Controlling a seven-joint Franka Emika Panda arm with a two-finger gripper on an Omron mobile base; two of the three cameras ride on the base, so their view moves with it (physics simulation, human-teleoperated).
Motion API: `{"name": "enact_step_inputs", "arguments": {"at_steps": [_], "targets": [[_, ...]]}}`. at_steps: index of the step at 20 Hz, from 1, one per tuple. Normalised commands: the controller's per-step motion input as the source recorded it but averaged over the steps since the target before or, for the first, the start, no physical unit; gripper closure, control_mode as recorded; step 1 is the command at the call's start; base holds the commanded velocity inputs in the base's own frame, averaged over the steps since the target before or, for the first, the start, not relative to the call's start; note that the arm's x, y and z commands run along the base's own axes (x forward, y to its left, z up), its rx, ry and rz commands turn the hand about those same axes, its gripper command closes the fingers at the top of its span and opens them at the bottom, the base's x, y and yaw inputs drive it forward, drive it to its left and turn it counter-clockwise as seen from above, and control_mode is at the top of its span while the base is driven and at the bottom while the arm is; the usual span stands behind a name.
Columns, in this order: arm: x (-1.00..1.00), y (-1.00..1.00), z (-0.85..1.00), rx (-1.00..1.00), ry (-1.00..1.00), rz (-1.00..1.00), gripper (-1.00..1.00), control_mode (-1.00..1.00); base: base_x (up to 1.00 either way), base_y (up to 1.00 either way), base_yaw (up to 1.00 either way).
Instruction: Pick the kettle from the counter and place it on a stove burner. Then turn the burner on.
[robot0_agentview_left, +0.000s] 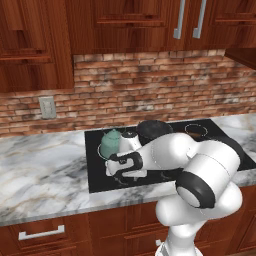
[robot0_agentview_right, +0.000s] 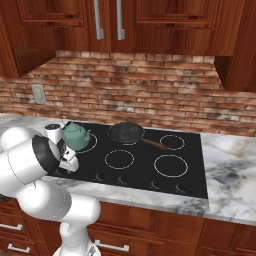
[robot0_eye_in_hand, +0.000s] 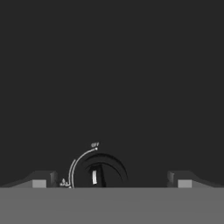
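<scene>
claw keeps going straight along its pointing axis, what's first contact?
Most likely the burner knob on the black cooktop: the open claw points down at the glass with the knob between its fingertips. Depth is unclear, so the gap can't be judged.

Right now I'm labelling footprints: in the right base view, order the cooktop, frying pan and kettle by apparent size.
1. Black glass cooktop, by far the largest.
2. Frying pan.
3. Kettle, slightly smaller than the pan; the two sit about equally far back, so this order looks safe.

There was one kettle (robot0_agentview_right: 76, 136), one frying pan (robot0_agentview_right: 126, 133), one wall outlet (robot0_agentview_right: 38, 94), and one cooktop (robot0_agentview_right: 192, 175) on the worktop (robot0_agentview_right: 230, 170).
</scene>
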Motion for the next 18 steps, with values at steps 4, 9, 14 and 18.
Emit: {"name": "enact_step_inputs", "arguments": {"at_steps": [4,9,14,18], "targets": [[0.05,0.04,0.0,0.0,0.0,0.0,-1.0,-1.0,0.0,0.0,0.0],[0.12,0.15,0.0,0.0,0.0,0.0,-1.0,-1.0,0.0,0.0,0.0],[0.01,0.1,-0.02,0.0,0.0,0.0,-1.0,-1.0,0.0,0.0,0.0],[0.0,0.0,0.0,0.0,0.0,0.0,-1.0,-1.0,0.0,0.0,0.0]]}}
